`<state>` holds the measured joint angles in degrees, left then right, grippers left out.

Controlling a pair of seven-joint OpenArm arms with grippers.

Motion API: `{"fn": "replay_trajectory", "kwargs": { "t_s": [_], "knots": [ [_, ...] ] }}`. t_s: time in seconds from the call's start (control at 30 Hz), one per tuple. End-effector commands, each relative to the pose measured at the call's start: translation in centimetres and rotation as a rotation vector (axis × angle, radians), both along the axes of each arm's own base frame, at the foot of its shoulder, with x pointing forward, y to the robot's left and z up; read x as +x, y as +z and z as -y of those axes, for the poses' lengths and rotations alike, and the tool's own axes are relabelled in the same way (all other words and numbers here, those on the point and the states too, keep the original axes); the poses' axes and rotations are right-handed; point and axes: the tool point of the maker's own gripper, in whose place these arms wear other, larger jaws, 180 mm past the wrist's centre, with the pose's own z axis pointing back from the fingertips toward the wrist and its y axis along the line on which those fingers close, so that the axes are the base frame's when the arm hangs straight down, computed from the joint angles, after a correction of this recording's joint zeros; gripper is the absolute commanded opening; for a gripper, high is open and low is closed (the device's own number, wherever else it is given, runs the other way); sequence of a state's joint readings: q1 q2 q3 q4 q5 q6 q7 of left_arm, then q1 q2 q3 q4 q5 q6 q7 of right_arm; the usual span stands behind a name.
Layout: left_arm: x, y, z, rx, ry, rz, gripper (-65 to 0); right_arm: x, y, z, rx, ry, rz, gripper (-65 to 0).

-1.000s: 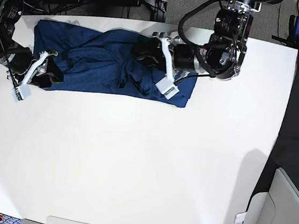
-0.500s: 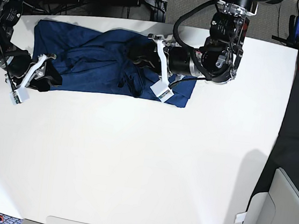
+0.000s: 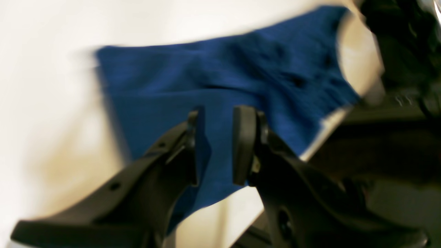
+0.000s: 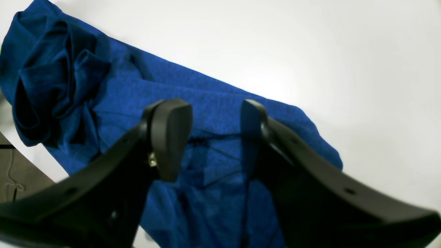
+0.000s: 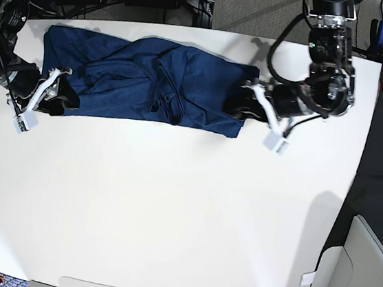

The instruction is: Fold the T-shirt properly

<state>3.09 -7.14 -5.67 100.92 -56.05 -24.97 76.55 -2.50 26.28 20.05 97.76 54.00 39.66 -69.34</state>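
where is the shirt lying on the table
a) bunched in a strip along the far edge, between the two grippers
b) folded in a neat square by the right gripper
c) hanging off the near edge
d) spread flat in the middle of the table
a: in the base view the T-shirt lies rumpled in a long strip by the table's far edge, with the right gripper at one end and the left gripper at the other.

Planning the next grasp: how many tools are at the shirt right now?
2. The left tool is at the T-shirt's right end in the base view; the right tool is at its left end.
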Motion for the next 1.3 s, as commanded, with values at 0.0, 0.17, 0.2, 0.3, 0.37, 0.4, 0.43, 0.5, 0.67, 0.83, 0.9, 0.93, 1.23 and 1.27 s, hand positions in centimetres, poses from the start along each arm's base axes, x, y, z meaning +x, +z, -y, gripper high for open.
{"fn": "replay_trajectory", "kwargs": {
  "t_s": [0.0,0.17,0.2,0.3,0.37,0.4,0.43,0.5,0.67,0.83,0.9,0.93,1.23,1.27],
  "knots": [
    [0.3,0.8,-0.4,-0.022,0.019,0.024,-53.0,0.4,1.4,0.9,-0.03,0.012,0.04,-37.0],
    [-0.3,-0.1,-3.9,-0.006,0.131,-0.006,-53.0,-0.4,1.3,2.5,-0.087,0.021,0.014,-34.2],
    [-0.6,-0.3,-4.5,-0.001,0.145,-0.015,-53.0,-0.6,1.2,2.7,-0.093,0.022,0.006,-32.8],
    [-1.2,-0.7,-5.3,0.023,0.143,-0.028,-53.0,-1.1,0.7,2.8,-0.096,0.023,-0.012,-32.0],
    [-1.4,-0.9,-5.3,0.024,0.143,-0.035,-53.0,-1.3,0.5,2.8,-0.096,0.023,-0.019,-32.0],
    [-1.5,-1.0,-5.3,0.022,0.143,-0.038,-53.0,-1.3,0.5,2.8,-0.095,0.022,-0.022,-31.9],
    [-1.6,-1.0,-5.2,0.021,0.143,-0.039,-53.0,-1.5,0.3,2.8,-0.095,0.022,-0.027,-31.6],
    [-1.6,-1.0,-5.2,0.02,0.144,-0.04,-53.0,-1.9,0.0,2.8,-0.097,0.024,-0.039,-32.0],
    [-1.6,-1.0,-5.2,0.02,0.144,-0.041,-53.0,-3.0,-0.7,3.3,-0.097,0.011,-0.069,-31.8],
    [-1.7,-1.1,-5.1,0.02,0.141,-0.042,-53.0,-4.4,-1.0,5.0,-0.11,-0.043,-0.094,-23.5],
    [-1.7,-1.1,-5.1,0.02,0.141,-0.042,-53.0,-4.9,-1.0,6.0,-0.117,-0.08,-0.106,-13.2],
    [-1.7,-1.1,-5.1,0.02,0.141,-0.042,-53.0,-4.9,-0.9,6.3,-0.111,-0.098,-0.104,-8.3],
    [-2.0,-1.2,-3.5,0.014,0.089,-0.048,-53.0,-4.5,-1.7,7.3,-0.057,-0.181,-0.112,-0.7],
    [-2.0,-1.2,-3.4,0.013,0.085,-0.049,-53.0,-4.4,-2.2,7.3,-0.036,-0.196,-0.122,-0.7]
  ]
}}
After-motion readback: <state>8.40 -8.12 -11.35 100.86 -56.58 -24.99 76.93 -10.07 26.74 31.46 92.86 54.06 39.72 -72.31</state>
